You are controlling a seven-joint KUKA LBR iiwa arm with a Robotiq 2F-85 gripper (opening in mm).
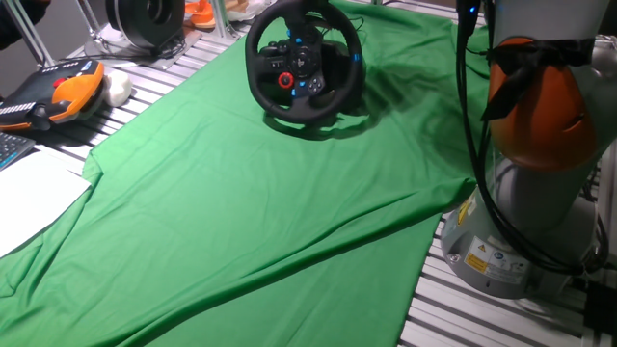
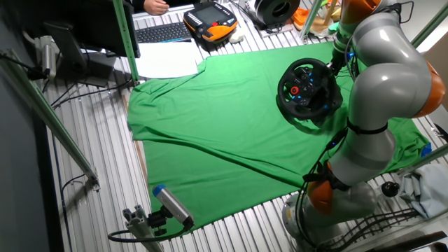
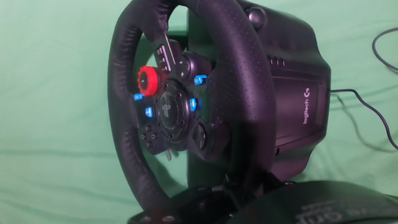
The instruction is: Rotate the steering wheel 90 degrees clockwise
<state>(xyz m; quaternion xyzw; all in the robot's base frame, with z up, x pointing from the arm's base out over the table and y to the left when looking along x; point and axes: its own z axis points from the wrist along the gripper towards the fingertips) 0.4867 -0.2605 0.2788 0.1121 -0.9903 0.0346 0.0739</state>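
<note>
The steering wheel [image 1: 260, 72] stands upright on its bulky black base at the far end of the green cloth [image 1: 251, 212]. A red knob and blue lights show on its hub. In the other fixed view the steering wheel [image 2: 283, 91] sits just left of my arm, whose hand reaches in behind its upper right side. The hand view shows the steering wheel [image 3: 124, 87] close up, with its black base [image 3: 298, 93] to the right. Dark blurred gripper parts [image 3: 249, 190] lie against the rim's lower edge. Whether the fingers clamp the rim is not clear.
An orange teach pendant [image 1: 58, 92] and white paper [image 1: 29, 193] lie left of the cloth. A round drum-like device [image 1: 145, 19] stands at the back left. My arm's base [image 1: 521, 222] rises at the right. A black cable [image 3: 373, 106] runs from the wheel's base.
</note>
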